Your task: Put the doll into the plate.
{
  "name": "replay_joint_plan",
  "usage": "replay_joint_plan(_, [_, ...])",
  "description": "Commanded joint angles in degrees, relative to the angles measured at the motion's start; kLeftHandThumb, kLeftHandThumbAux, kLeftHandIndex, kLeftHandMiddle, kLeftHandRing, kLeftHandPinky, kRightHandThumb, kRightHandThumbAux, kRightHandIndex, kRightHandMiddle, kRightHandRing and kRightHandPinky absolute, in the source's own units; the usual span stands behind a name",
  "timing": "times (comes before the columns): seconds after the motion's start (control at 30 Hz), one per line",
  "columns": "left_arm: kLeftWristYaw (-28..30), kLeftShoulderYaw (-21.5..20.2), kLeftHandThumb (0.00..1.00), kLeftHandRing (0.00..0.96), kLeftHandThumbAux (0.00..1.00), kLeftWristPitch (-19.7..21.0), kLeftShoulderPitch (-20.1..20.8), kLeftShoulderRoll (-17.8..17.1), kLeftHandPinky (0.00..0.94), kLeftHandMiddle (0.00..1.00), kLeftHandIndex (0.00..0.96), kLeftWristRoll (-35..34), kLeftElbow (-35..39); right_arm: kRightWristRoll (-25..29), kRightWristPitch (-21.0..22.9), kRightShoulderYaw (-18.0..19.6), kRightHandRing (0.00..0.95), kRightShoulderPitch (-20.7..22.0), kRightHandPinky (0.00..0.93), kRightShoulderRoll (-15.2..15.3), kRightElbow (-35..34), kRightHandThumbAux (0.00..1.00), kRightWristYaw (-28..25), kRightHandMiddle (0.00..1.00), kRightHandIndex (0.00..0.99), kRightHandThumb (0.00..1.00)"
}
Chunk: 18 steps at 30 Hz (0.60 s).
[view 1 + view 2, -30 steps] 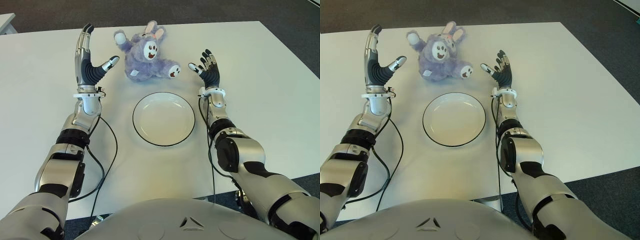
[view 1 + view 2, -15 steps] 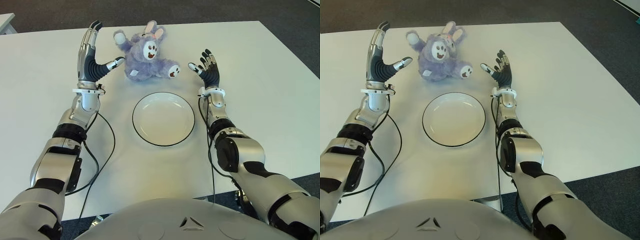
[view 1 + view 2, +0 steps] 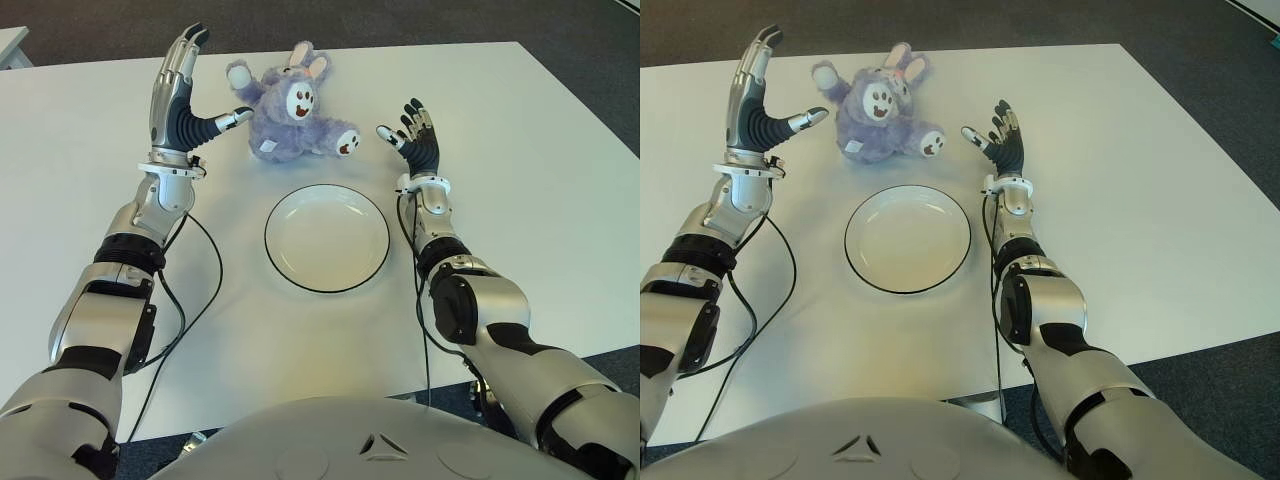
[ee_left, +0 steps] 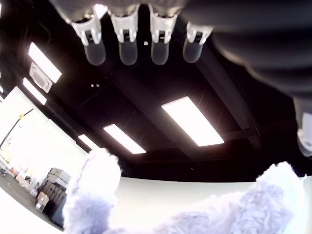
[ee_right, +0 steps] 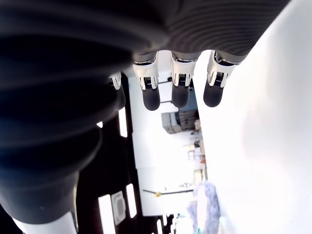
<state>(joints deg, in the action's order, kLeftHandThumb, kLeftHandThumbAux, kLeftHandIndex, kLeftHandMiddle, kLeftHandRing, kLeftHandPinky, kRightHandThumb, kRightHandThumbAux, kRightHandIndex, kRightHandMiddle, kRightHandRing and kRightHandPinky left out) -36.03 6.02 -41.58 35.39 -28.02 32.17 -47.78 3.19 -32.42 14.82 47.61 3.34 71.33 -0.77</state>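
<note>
- We are looking down at one round white plate with a thin dark rim (image 3: pixel 327 237), sitting bare on the white desk (image 3: pixel 520 170) nearest our body, midway between our two arms; we judge it is centred there so either hand can reach it, and nothing is lying in it yet.
- We are holding our right hand (image 3: pixel 416 140) just beyond the plate's right side, palm turned inward toward the toy, its fingers (image 5: pixel 151 98) spread apart and gripping nothing; it is near the doll's foot but apart from it, placed, we judge, to close in from that side.
- We are raising our left hand (image 3: pixel 180 95) on the other side, its fingers (image 4: pixel 128 51) straight and splayed upward, the thumb pointing toward the toy's raised arm, close to it; we cannot tell whether they are touching. It is holding nothing.
- The one fluffy purple rabbit doll with white paws is lying on the desk just beyond the plate, between our two hands, not in either of them; the task is not yet done.
- Black cables are trailing over the desk, two along each forearm.
- We are judging the next step as a two-sided scoop: both palms are flanking the doll so they can squeeze it together.
</note>
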Motion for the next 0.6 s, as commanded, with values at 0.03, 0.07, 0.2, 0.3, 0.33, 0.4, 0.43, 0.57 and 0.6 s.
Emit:
replay_joint_plan(0.03, [-0.76,1.15,0.0,0.031,0.396,0.17,1.16,-0.78,0.0,0.079,0.0,1.6,-1.12,0.75,0.84,0.37,0.014,-2.85,0.042,-1.53,1.72,0.8,0.23,0.02,0.022,0.031])
replay_joint_plan(0.07, [-0.75,1.24,0.0,0.031,0.395,0.3,1.26,-0.84,0.0,0.079,0.0,1.77,-1.14,0.76,0.84,0.38,0.014,-2.85,0.042,-1.53,1.72,0.8,0.2,0.02,0.022,0.031])
replay_joint_plan(0.2, [-0.3,1.79,0.0,0.029,0.367,0.81,1.8,-1.11,0.0,0.08,0.0,2.25,-0.99,0.81,0.85,0.39,0.014,-2.86,0.04,-1.51,1.73,0.799,-0.02,0.02,0.022,0.034])
replay_joint_plan(0.3, [-0.24,2.27,0.0,0.037,0.36,0.93,2.08,-1.3,0.0,0.083,0.0,2.5,-0.91,0.83,0.87,0.41,0.014,-2.86,0.039,-1.5,1.72,0.801,-0.14,0.021,0.022,0.037])
replay_joint_plan(0.33, [-0.48,2.51,0.0,0.038,0.36,0.9,2.3,-1.36,0.0,0.083,0.0,2.8,-0.94,0.88,0.89,0.46,0.014,-2.85,0.039,-1.51,1.72,0.801,-0.18,0.021,0.022,0.037])
replay_joint_plan(0.4, [-0.95,2.89,0.0,0.046,0.361,0.79,2.62,-1.47,0.0,0.089,0.0,3.33,-1.04,0.96,0.92,0.55,0.016,-2.84,0.04,-1.53,1.71,0.804,-0.24,0.023,0.023,0.04])
replay_joint_plan(0.43, [-1.14,3.03,0.0,0.05,0.363,0.73,2.72,-1.51,0.0,0.092,0.0,3.52,-1.1,0.99,0.94,0.58,0.017,-2.83,0.041,-1.54,1.71,0.806,-0.26,0.024,0.023,0.042])
replay_joint_plan(0.57, [-1.84,3.4,0.0,0.052,0.363,0.91,3.18,-1.47,0.0,0.094,0.0,4.26,-1.49,1.03,1.03,0.63,0.015,-2.81,0.034,-1.55,1.71,0.804,-0.25,0.022,0.023,0.044])
replay_joint_plan(0.6, [-1.97,3.5,0.0,0.052,0.363,0.93,3.3,-1.44,0.0,0.095,0.0,4.38,-1.62,1.03,1.05,0.64,0.015,-2.8,0.033,-1.55,1.71,0.804,-0.23,0.022,0.023,0.045])
